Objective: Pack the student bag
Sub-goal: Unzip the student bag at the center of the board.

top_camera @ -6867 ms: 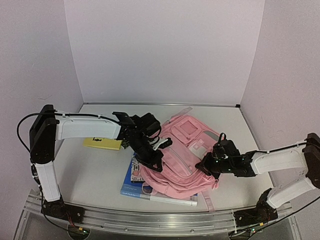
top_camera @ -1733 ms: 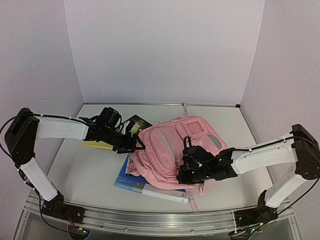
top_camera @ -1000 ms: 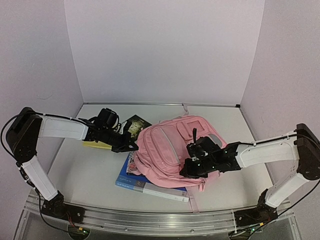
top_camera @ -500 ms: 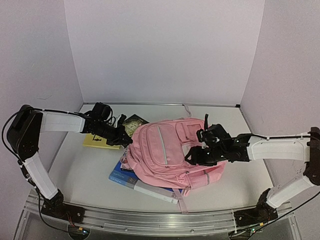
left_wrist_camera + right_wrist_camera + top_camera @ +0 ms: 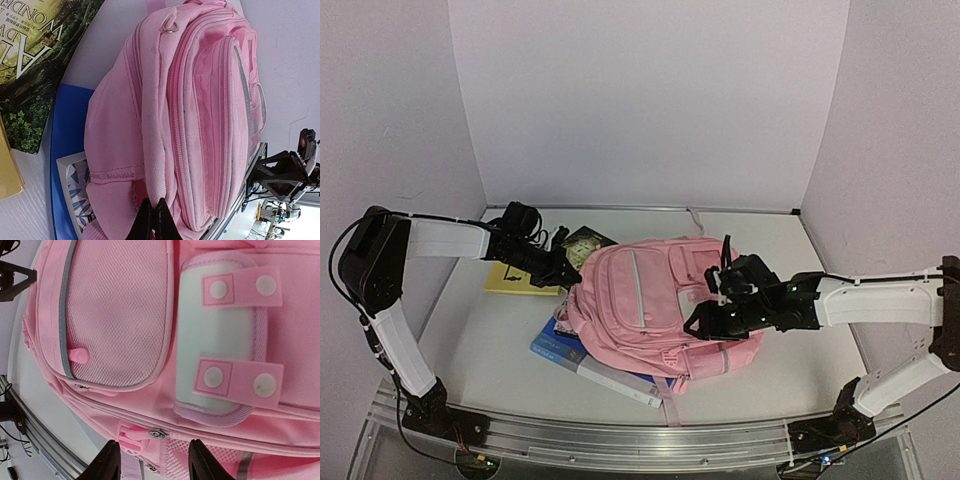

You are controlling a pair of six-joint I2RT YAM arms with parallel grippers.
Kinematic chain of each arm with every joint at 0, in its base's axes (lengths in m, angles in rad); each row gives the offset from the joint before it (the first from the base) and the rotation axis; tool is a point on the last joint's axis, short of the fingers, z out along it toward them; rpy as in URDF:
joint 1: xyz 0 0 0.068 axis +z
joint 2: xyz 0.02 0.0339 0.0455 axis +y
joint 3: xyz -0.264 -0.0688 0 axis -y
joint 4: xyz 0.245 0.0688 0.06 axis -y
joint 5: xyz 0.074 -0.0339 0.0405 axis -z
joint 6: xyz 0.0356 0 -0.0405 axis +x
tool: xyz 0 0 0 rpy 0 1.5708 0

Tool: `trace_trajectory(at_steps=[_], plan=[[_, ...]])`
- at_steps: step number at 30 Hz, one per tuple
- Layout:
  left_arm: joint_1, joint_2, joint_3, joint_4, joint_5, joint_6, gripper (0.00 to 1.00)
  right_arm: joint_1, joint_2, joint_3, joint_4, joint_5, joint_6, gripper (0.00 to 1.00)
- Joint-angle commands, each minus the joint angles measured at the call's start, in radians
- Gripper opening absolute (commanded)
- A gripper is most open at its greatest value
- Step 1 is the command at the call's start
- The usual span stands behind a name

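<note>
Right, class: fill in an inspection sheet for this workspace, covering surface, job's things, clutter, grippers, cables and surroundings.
Surface: white table.
Job's things: student bag lying flat, partly on top of a book.
Clutter: blue book under the bag; yellow book and dark green book at its left.
Grippers: left gripper shut, pinching the bag's edge; right gripper open over its front pockets.
Cables: black cable looping off the left arm.
Surroundings: plain lilac walls; metal rail at near edge.

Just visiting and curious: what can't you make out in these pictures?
Blue book: top view, mostly under the student bag; title unreadable.
Bag's contents: every view, fabric hides them.
Left gripper: left wrist view, bottom edge cuts off which part of the bag it pinches.
Yellow book: top view, left arm partly covers it.
</note>
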Motion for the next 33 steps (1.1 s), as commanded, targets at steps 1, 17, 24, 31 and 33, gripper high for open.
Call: trace_trajectory(at_steps=[1,17,24,31,33], plan=[[0.022,-0.017,0.033,0.066,-0.039,0.019,0.02,0.035,0.041,-0.034,0.085,-0.012,0.111,0.47],[-0.349,-0.239,0.024,-0.023,-0.461,-0.038,0.68,-0.01,-0.004,-0.024,-0.005,0.291,0.175,0.59],[-0.63,-0.067,0.155,-0.02,-0.427,-0.092,0.59,-0.054,-0.027,-0.02,-0.01,0.321,0.151,0.61],[-0.719,0.109,0.281,-0.079,-0.328,-0.112,0.52,-0.058,-0.048,-0.016,-0.009,0.323,0.146,0.61],[-0.722,0.149,0.305,-0.106,-0.314,-0.111,0.5,-0.058,-0.054,-0.018,-0.009,0.323,0.146,0.61]])
